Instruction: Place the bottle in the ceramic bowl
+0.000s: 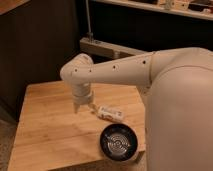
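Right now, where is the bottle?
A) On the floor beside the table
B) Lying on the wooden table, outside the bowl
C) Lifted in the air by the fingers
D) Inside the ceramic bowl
B: the bottle lies on its side on the wooden table, behind the ceramic bowl and not in it, while the gripper hangs just beside it, toward the picture's left, holding nothing.

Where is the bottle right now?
In the camera view, the bottle lies on its side on the wooden table, just beyond the ceramic bowl, image-right of the gripper poised over the table.
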Robot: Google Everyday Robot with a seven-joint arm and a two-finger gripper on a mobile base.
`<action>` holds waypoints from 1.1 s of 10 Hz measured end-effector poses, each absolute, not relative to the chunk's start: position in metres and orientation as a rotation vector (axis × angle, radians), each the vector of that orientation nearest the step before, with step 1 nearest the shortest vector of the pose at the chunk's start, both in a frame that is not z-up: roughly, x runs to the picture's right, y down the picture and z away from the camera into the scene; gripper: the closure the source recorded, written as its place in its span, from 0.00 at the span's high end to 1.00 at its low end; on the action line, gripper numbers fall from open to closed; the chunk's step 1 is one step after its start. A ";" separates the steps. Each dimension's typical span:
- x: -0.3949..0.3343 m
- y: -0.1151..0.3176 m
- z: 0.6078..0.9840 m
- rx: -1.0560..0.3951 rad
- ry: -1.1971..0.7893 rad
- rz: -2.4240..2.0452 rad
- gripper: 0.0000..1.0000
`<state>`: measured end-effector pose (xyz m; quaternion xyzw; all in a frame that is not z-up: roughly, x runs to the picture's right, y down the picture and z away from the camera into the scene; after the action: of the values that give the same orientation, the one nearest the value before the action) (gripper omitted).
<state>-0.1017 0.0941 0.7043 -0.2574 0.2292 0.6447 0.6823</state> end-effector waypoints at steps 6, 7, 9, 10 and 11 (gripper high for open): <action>-0.070 0.011 0.744 -0.522 0.414 1.343 0.65; -0.065 0.003 0.747 -0.518 0.411 1.339 0.65; -0.066 0.002 0.748 -0.518 0.409 1.337 0.65; -0.067 0.002 0.748 -0.520 0.409 1.335 0.65; -0.066 0.002 0.748 -0.520 0.411 1.336 0.65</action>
<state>-0.0664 0.0024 0.7480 -0.2366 0.1869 0.6078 0.7346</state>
